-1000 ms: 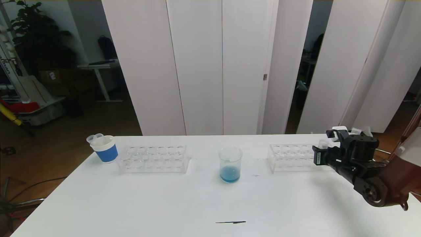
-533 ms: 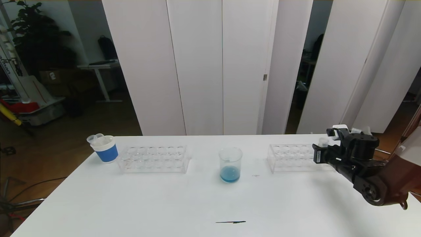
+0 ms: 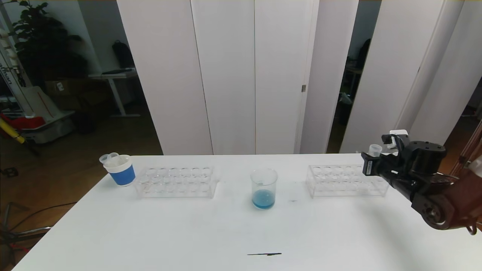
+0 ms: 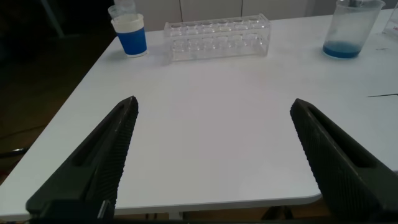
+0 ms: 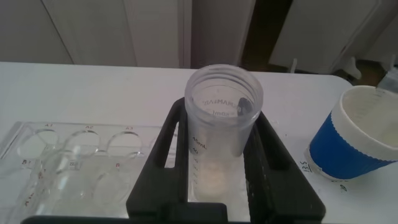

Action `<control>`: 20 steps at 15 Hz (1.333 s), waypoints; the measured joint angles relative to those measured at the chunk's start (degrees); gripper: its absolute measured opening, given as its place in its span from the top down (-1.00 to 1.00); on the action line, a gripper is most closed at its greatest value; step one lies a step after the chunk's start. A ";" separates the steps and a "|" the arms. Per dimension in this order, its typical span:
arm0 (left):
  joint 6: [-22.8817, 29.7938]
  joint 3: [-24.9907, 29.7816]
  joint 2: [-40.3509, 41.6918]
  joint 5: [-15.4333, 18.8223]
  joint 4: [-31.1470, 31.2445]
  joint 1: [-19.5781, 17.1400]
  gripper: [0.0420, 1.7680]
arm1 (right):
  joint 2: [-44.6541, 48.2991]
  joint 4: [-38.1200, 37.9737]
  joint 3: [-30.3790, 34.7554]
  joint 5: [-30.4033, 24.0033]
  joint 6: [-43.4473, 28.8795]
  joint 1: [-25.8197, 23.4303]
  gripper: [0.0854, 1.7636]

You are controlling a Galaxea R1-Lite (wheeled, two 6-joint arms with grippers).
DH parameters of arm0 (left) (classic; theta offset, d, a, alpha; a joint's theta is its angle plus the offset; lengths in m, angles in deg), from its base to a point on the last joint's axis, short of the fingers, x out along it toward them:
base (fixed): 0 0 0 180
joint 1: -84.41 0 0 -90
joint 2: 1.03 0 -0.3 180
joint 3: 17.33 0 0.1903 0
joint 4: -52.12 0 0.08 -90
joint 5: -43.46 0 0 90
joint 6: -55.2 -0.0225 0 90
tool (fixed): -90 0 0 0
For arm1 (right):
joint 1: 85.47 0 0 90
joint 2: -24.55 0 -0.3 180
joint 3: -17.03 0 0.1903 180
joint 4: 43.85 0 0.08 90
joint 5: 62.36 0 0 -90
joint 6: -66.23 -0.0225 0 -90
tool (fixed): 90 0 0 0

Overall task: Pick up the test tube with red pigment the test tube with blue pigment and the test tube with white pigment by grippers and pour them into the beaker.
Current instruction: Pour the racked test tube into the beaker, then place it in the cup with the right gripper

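head view: i hold the right pincer (image 3: 380,156) above the far end of the right rack (image 3: 346,180), so the tube can travel to the beaker (image 3: 263,188) at bench (image 3: 188,233) centre, already holding blue liquid.

left wrist view: my left pincer (image 4: 211,158) stands wide and empty, parked low at the bench edge.

right wrist view: the pincer is clamped on the test tube with white pigment (image 5: 221,130), upright so the cream blob stays at its bottom.

Markings that can be read

Faint graduation print is seen on the test tube with white pigment (image 5: 219,124), but no word can be made out.
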 joint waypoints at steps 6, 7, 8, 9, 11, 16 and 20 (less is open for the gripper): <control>0.00 0.00 0.00 -0.02 0.00 0.00 -0.98 | 5.35 -10.92 -7.57 -0.78 0.11 -0.11 0.41; 0.00 0.00 0.00 0.00 0.01 0.00 -0.98 | 5.84 -14.17 -10.83 -1.02 0.11 -0.11 0.41; 0.00 0.00 0.00 0.00 0.01 0.00 -0.98 | 6.18 -17.75 -14.71 -1.44 0.17 -0.10 0.41; 0.00 0.00 0.00 0.00 0.00 0.00 -0.98 | 6.39 -22.30 -19.29 -2.18 0.28 0.04 0.41; 0.01 0.00 0.00 0.00 0.00 0.00 -0.98 | 6.36 -31.51 -28.11 -4.84 0.39 0.54 0.41; 0.01 0.00 0.00 0.00 0.00 0.00 -0.98 | 2.39 -40.25 -45.57 -11.15 1.41 6.12 0.41; 0.01 0.00 0.00 0.00 0.01 0.00 -0.98 | -0.35 -40.36 -47.26 -13.06 9.37 11.14 0.41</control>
